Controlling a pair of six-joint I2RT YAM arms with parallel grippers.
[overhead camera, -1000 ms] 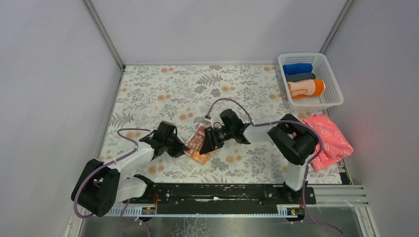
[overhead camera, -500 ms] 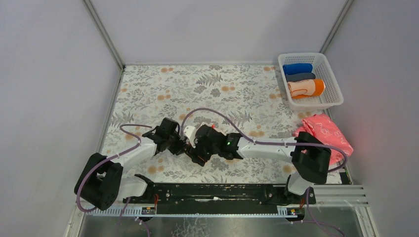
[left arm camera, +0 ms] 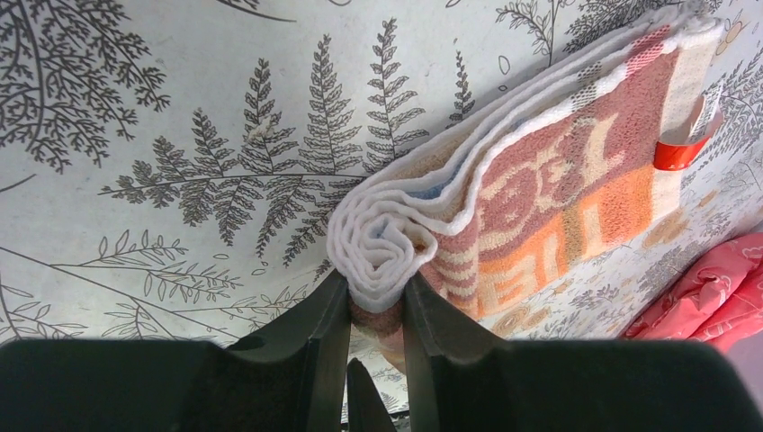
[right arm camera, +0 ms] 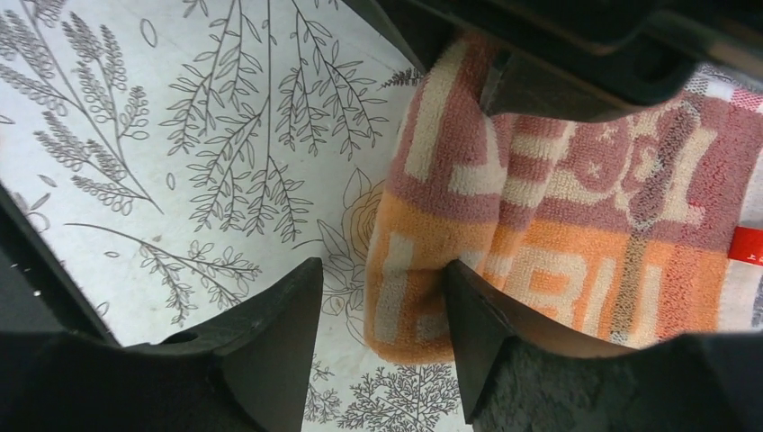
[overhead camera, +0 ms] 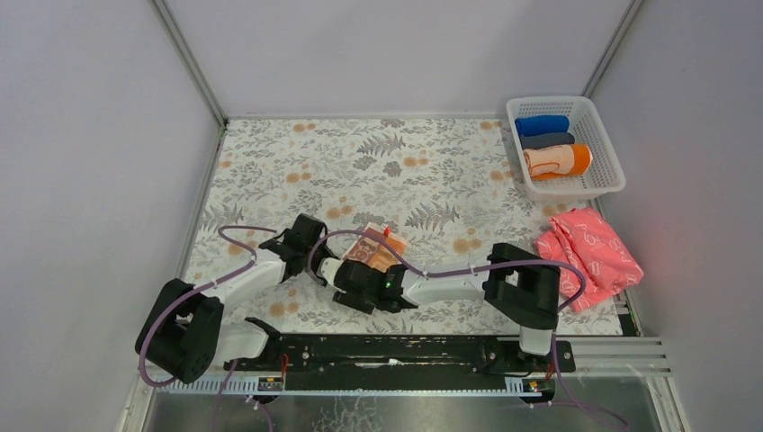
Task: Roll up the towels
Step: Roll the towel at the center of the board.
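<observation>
Left gripper (left arm camera: 376,286): jaws clamped on rolled end of pale peach lettered cloth towel (left arm camera: 558,180). Right gripper (right arm camera: 382,283): jaws apart, straddling its corner.

A table (overhead camera: 297,162) filled the enclosure, covered in a pale cloth printed with grey ferns and orange flowers. Plain grey-white walls closed it in: a back wall (overhead camera: 387,54), a left wall (overhead camera: 81,180) and a right wall (overhead camera: 693,135). Slanted metal posts (overhead camera: 189,63) rose from the table's far corners. A black rail (overhead camera: 405,346) ran along its near edge. The light was soft and even, with a faint red glow low on the right wall.
</observation>
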